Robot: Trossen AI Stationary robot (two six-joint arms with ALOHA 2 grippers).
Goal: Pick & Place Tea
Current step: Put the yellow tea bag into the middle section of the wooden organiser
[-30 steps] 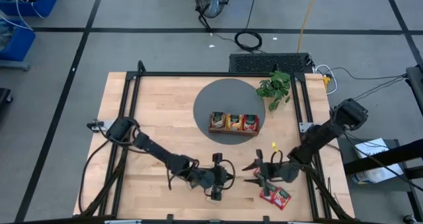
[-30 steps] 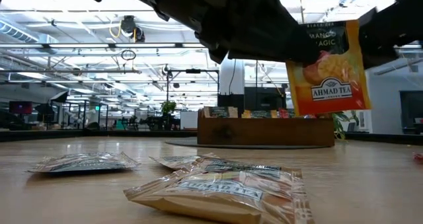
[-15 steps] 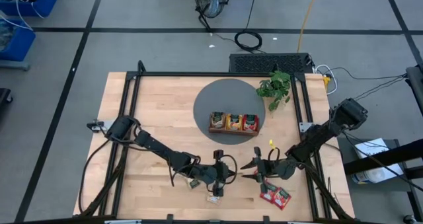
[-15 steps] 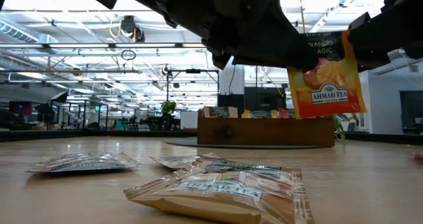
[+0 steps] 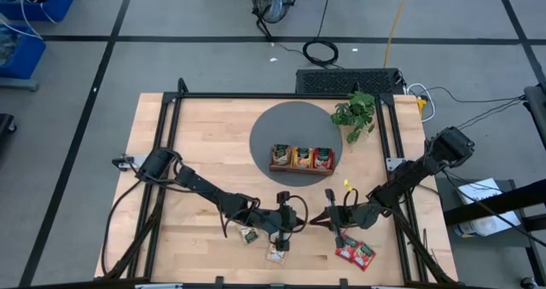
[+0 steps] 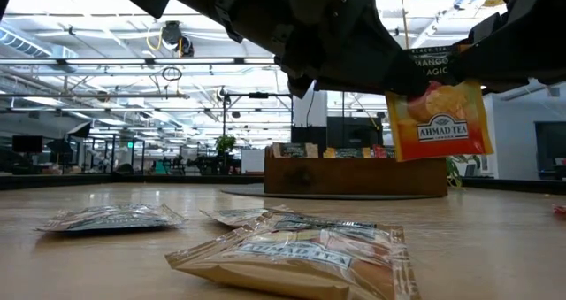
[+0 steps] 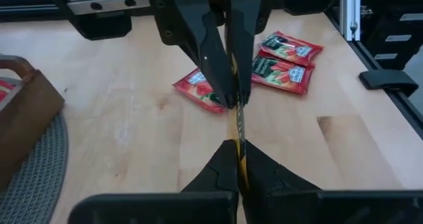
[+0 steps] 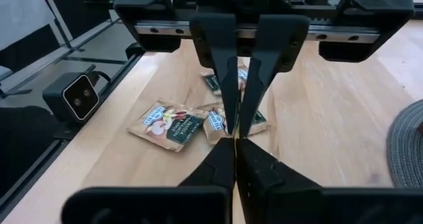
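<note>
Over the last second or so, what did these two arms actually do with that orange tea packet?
The right pincer moved in toward the left pincer and closed on the orange sachet, so now both pinch it edge-on above the table. The packet shifted slightly as they met. The sachets lying on the table and the wooden tray stayed put.

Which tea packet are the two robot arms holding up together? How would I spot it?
Look at the front of the wooden table, in the gap between the two arms. There the left pincer and right pincer meet on one orange tea sachet. It alone hangs upright in the air; the other loose packets lie flat.
</note>
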